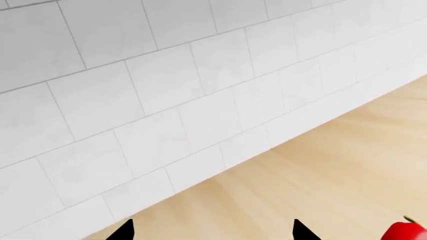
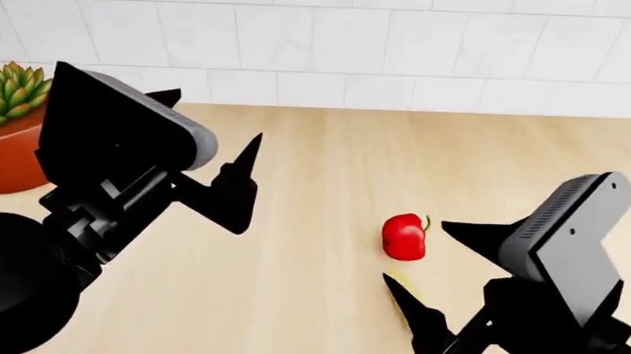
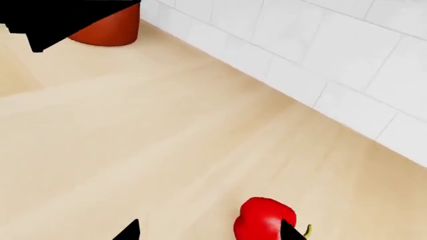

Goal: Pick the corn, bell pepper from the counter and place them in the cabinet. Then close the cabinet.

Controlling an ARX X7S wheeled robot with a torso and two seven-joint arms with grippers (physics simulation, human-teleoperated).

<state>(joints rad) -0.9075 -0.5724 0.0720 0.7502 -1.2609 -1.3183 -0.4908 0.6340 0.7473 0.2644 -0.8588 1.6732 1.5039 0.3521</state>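
Your right gripper [image 2: 438, 264] hangs spread and empty just beside the glossy red bell pepper [image 2: 404, 236] on the beige wood-grain counter [image 2: 316, 161]; the left gripper [image 2: 206, 146] is spread too. The pale-yellow corn cob [image 2: 399, 284] lies under the near finger: descend carelessly and you'll knock it away.

A glossy red bell pepper [image 2: 405, 236] with a thin green stem is sitting on the counter [image 2: 327, 169], whose light beige surface is showing pale wood-grain streaks. At about 6 o'clock from the pepper, a sliver of pale-yellow corn [image 2: 397, 279] is peeking out beside a black fingertip. Both grippers, the left gripper [image 2: 206, 146] and the right gripper [image 2: 438, 260], are showing black fingers with grey housings. At 9 o'clock in the head view, a red-orange plant pot [image 2: 7, 154] is holding a green succulent [image 2: 12, 92] with reddish tips. White square tiles [image 2: 404, 46] with thin grey grout lines are covering the wall.
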